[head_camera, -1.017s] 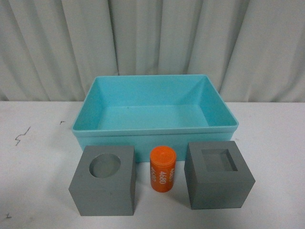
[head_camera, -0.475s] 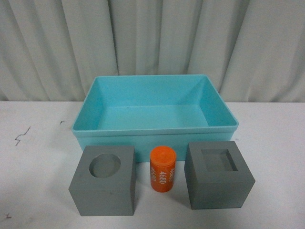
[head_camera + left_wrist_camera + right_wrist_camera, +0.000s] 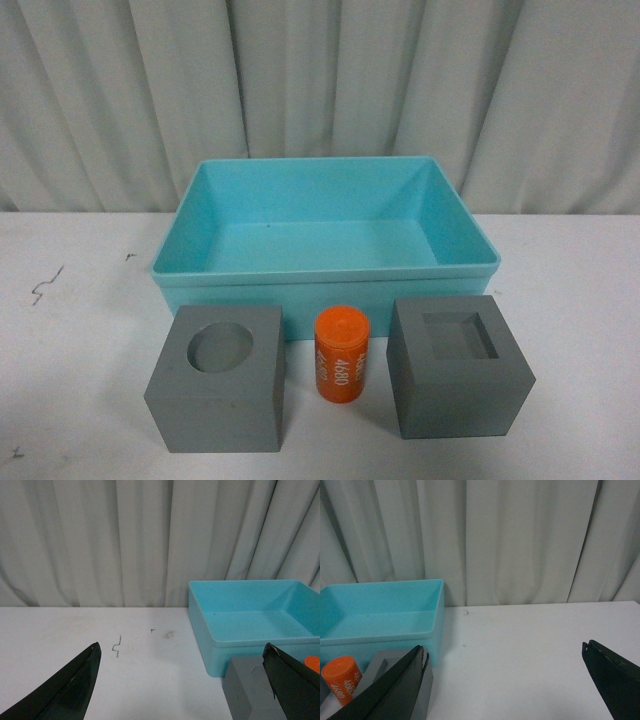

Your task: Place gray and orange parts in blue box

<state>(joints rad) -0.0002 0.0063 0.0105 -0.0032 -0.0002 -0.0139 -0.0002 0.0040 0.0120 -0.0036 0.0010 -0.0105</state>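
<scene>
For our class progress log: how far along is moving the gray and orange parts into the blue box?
Done: nothing; the shallow turquoise plastic tray is empty. In hand: nothing; left hand and right hand are open. Left: the matte gray cube with round recess, orange cylinder printed 4680 and matte gray cube with square recess all stand outside the tray.

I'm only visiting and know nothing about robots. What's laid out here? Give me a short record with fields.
surface: white table
container: blue box, at the back, nothing inside
left part: gray cube with round recess, in front of box
middle part: orange cylinder, upright, marked 4680
right part: gray cube with square recess
arms: left end effector and right end effector open, holding nothing
</scene>
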